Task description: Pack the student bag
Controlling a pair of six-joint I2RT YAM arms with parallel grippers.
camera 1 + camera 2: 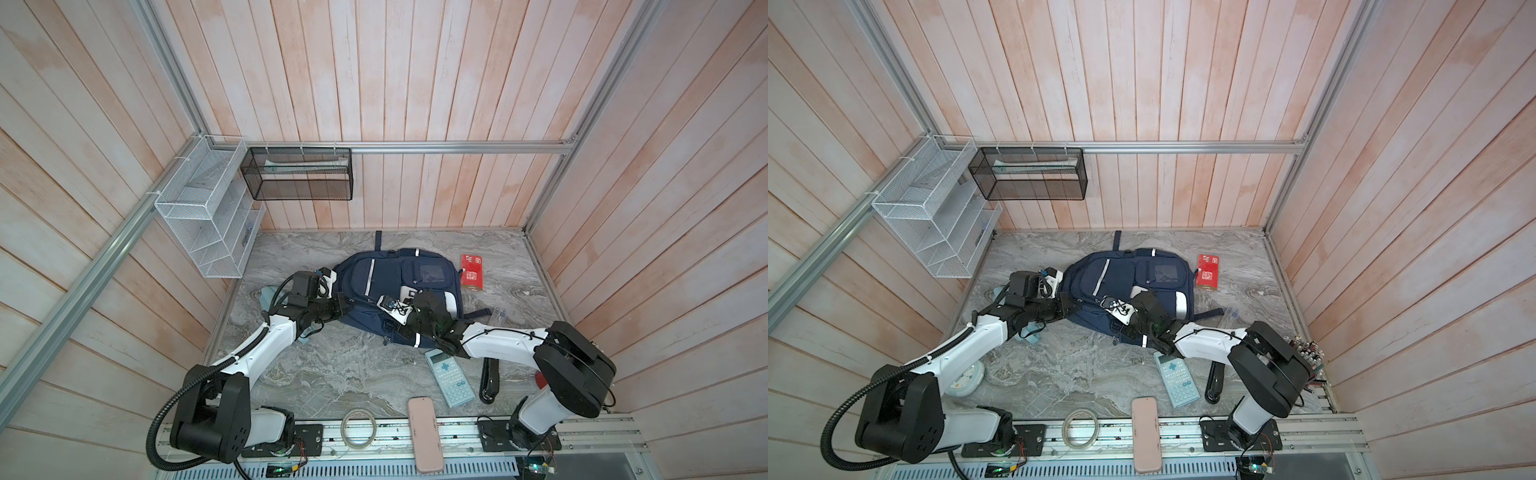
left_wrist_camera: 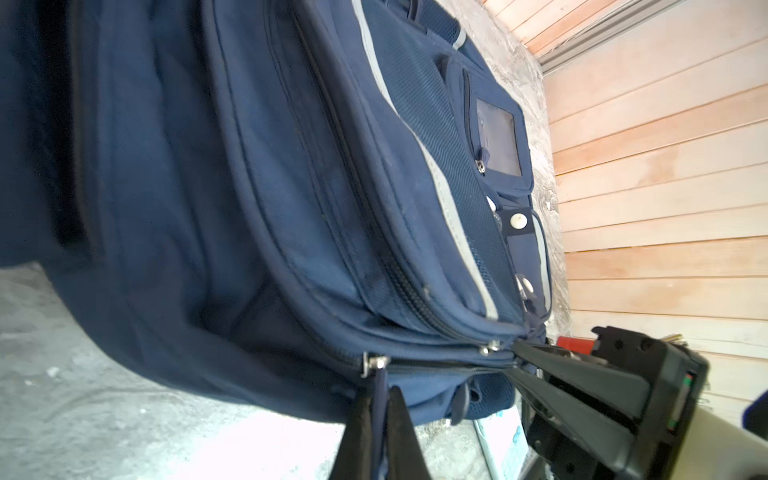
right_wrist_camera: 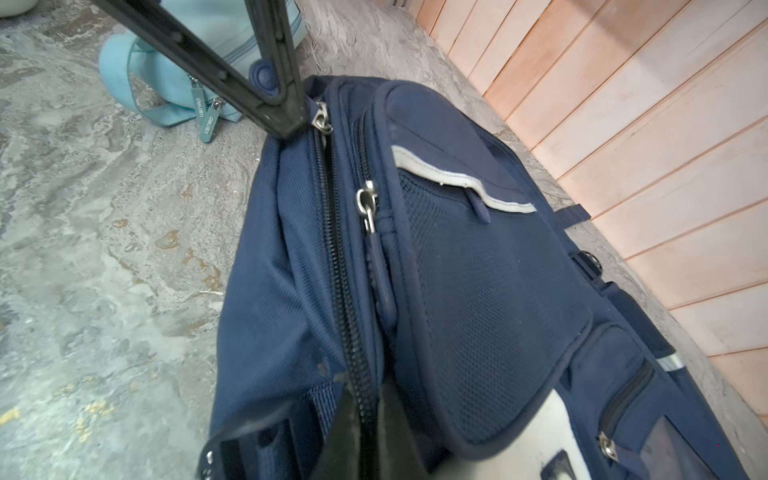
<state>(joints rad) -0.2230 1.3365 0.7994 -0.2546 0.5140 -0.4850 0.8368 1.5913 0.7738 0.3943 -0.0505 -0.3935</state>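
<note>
The left gripper [image 2: 380, 409] pinches the zipper pull [image 2: 380, 380] of the bag [image 1: 386, 274] lying mid-way across the table [image 1: 332, 374], and the right gripper [image 2: 515, 358] is clamped on fabric beside the zipper, so brace that side taut and draw the pull straight along the teeth.

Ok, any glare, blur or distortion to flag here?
In both top views, even light, with wide-angle leaning of the wall planks. In the left wrist view, the table blows out to white beside the student bag, whose nearest fabric is soft. In the right wrist view, the bag's nearest edge blurs.
</note>
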